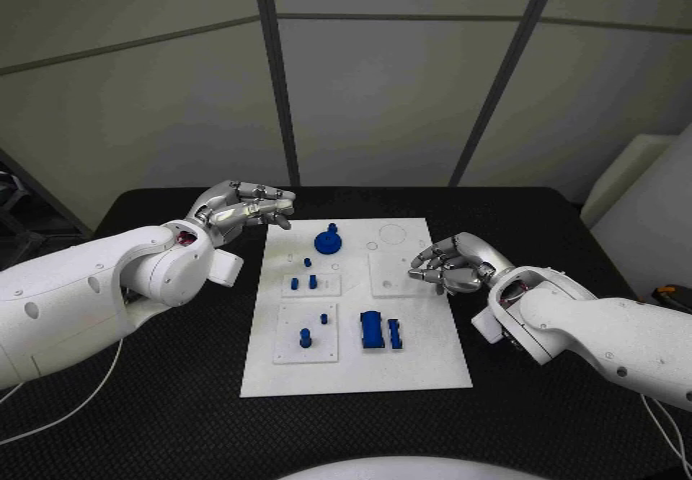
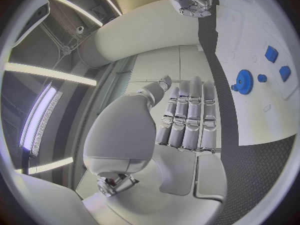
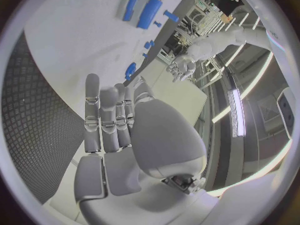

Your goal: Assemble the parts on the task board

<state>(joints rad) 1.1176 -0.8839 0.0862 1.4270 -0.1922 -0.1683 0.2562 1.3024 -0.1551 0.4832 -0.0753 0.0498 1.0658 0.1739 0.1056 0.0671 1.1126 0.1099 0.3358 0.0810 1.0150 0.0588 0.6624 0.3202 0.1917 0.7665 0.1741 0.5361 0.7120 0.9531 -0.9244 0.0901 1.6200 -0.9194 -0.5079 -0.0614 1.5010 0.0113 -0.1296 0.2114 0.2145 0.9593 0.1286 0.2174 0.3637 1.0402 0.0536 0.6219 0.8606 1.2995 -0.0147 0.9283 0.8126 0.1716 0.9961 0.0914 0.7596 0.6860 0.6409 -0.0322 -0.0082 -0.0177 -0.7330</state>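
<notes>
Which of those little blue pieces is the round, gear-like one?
The blue gear at the far end of the task board, nearest the left hand; the other pieces are pegs or blocks.

A robotics lab; grey partition panels (image 1: 389,90) behind a black table (image 1: 173,400).

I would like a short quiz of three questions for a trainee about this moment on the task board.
1. True or false: the left robot hand holds a blue part.
2. Which robot hand is over the task board? A) left B) right C) both
3. Fill in: the blue gear-shaped part stands near the board's ____ edge, far or near from the robot.

Key: 1 false, it holds nothing, beside the board's far left corner. 2 B, the right robot hand hangs over the right side. 3 far.
</notes>
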